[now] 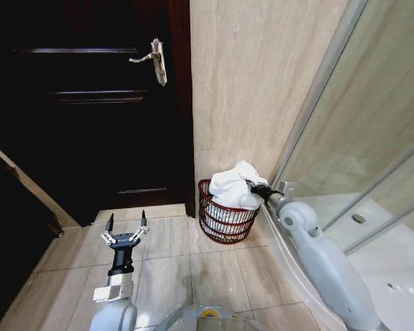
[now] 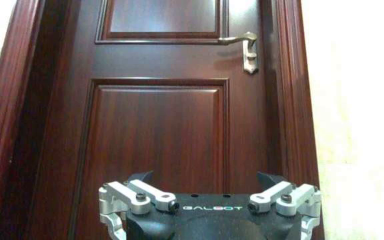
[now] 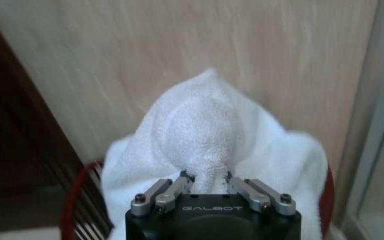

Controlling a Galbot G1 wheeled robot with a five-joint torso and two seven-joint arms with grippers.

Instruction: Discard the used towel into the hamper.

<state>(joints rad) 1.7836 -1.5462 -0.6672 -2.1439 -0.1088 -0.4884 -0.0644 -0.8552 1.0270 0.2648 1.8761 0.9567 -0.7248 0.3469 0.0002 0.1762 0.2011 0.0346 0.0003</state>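
Towel [image 1: 236,186] — white, bunched — sits piled in the hamper [image 1: 224,222] on the tile floor [image 1: 179,265] against the wall. Right end effector [image 3: 206,181] is clamped on a towel fold above the hamper. Left end effector [image 1: 126,226] — fingers spread — hovers facing the door [image 2: 158,110].

**Camera positions: head and two wrists**

Head view: high, looking forward and down; the left pincer [image 1: 126,224] low, the door [image 1: 90,103] beyond it. Left wrist view: behind its pincer [image 2: 209,180], facing the door [image 2: 158,125] squarely, fairly near. Right wrist view: close behind the right pincer [image 3: 207,176], towel [image 3: 199,125] and hamper [image 3: 75,200] just ahead. Head view shares both: towel [image 1: 236,185], hamper [image 1: 224,222], right pincer [image 1: 252,187].
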